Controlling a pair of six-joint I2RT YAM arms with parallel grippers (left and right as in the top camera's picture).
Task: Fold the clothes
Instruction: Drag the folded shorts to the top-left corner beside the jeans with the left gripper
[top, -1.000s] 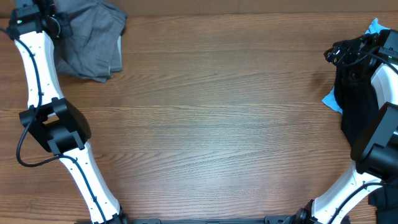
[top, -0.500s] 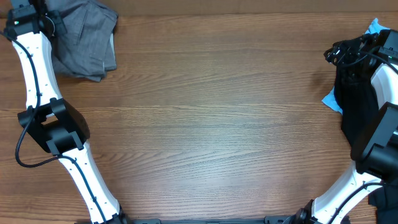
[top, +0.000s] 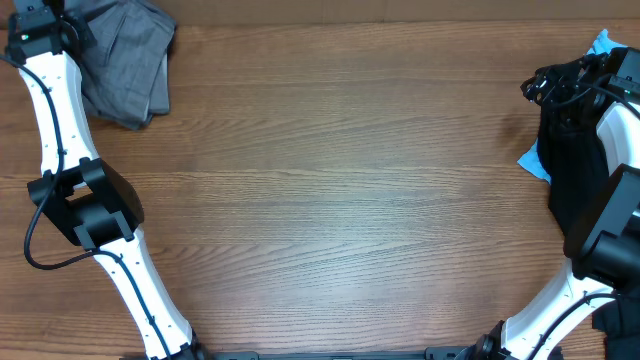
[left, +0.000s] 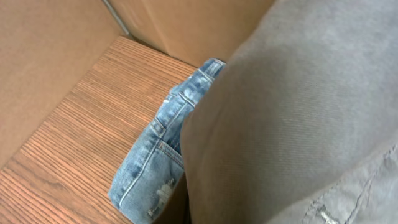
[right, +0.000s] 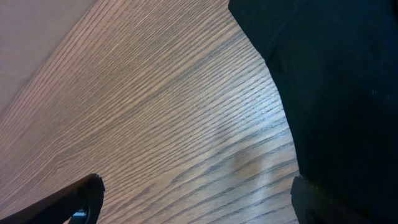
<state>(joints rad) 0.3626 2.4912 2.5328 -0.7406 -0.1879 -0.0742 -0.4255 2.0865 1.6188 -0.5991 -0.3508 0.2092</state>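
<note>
The grey shorts (top: 125, 60) lie bunched at the table's far left corner and fill the right half of the left wrist view (left: 292, 112). My left gripper (top: 62, 14) is at that corner, shut on the grey shorts; its fingers are hidden by the cloth. Small faded-denim shorts (left: 161, 162) lie on the table under the grey cloth's edge. A black garment (top: 572, 160) lies at the right edge over light-blue cloth (top: 602, 45). My right gripper (right: 196, 199) is open and empty above bare wood, its right finger next to the black garment (right: 336, 81).
A brown cardboard wall (left: 62, 56) stands along the table's far left edge behind the denim. The wooden table (top: 350, 190) stretches between the two arms. The right arm's cables (top: 550, 80) sit above the black garment.
My left gripper has pulled the grey shorts further left and back toward the table's corner. The right arm and the black garment have not moved.
</note>
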